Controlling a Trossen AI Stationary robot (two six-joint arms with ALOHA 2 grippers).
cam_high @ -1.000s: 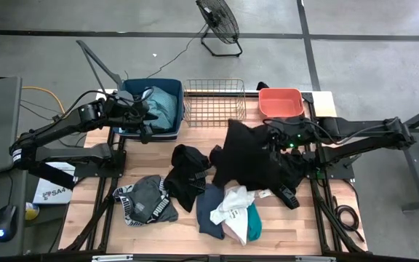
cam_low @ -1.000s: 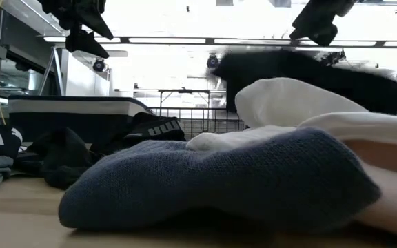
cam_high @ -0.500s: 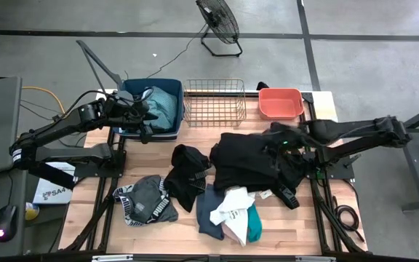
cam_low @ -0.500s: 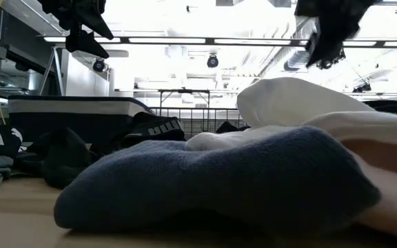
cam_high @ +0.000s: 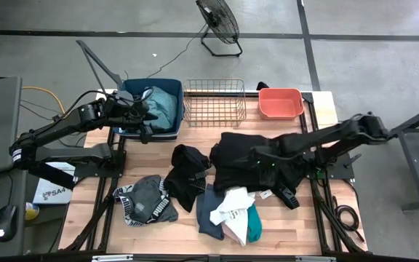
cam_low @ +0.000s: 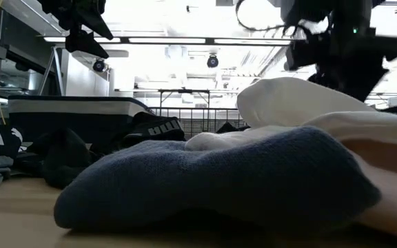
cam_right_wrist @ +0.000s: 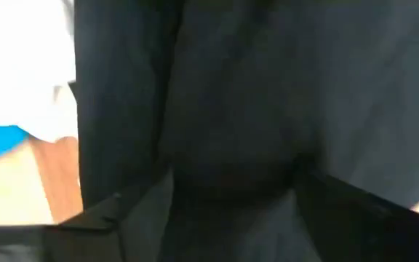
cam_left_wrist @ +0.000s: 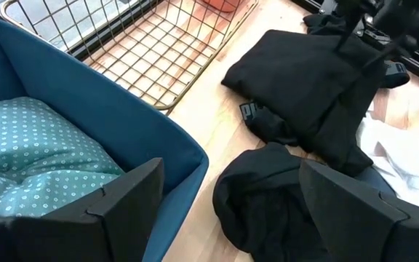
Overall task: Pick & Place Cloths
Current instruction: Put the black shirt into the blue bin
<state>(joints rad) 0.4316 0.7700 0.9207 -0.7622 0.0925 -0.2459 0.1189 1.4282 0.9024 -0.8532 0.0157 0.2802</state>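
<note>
Cloths [cam_high: 224, 182] strewn mid-table — tubs [cam_high: 151, 109], basket [cam_high: 214, 102] behind.

wooden table [cam_high: 97, 211], blue tub [cam_high: 167, 132], wire basket [cam_high: 214, 102] and coral tub [cam_high: 280, 102] set along the far edge, black clothes [cam_high: 249, 160] spread mid-table, grey cloth [cam_high: 145, 200] near the front, small mixed pile [cam_high: 231, 213] beside it
</note>
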